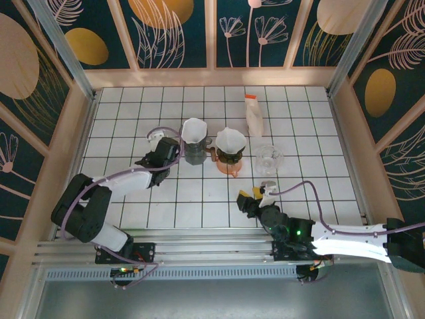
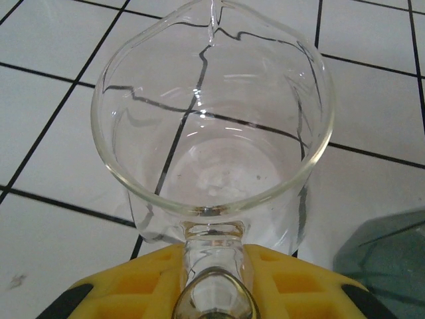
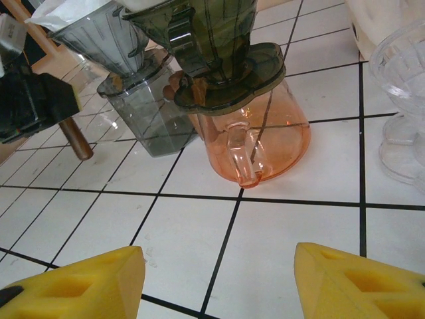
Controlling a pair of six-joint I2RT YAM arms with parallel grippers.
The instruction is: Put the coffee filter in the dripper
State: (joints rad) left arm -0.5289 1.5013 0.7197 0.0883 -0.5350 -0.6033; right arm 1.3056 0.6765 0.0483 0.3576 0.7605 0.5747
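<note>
The left claw (image 1: 166, 151) is pressed together on the handle of a clear glass pitcher (image 2: 212, 133). Its wrist view shows the handle running down between the yellow pads (image 2: 133, 292) while the pitcher stands upright and empty on the tiled table (image 1: 133, 199).

Just right of that claw is the grey dripper (image 1: 194, 147) on its grey base. A white filter (image 1: 194, 129) is already standing in it, cone upright with the mouth up.

Next along is the dark dripper (image 1: 230, 157), perched on an orange server (image 3: 259, 146). It carries a second pale cone (image 1: 230, 141) that reads as another filter, though the right wrist view cuts its top off. The server's handle points down-table.

Further right is a clear cup (image 1: 269, 158). A pale bag (image 1: 254, 114) stands behind it, nearer the back wall.

The right claw (image 1: 255, 194) hangs low over the table with its pads spread and nothing between them (image 3: 216, 286).

By my reading the filters look seated, so little of the task seems left. If one needs adjusting, these relations matter:

- **Left claw:** it is much nearer the grey dripper, which sits just to its right, but it is occupied with the pitcher.
- **Right claw:** it is free, with the dark dripper straight ahead and slightly left, well apart. The grey dripper lies further left beyond that.
- **Approach:** each cone's axis is vertical, so a reach would come from above the rim.
</note>
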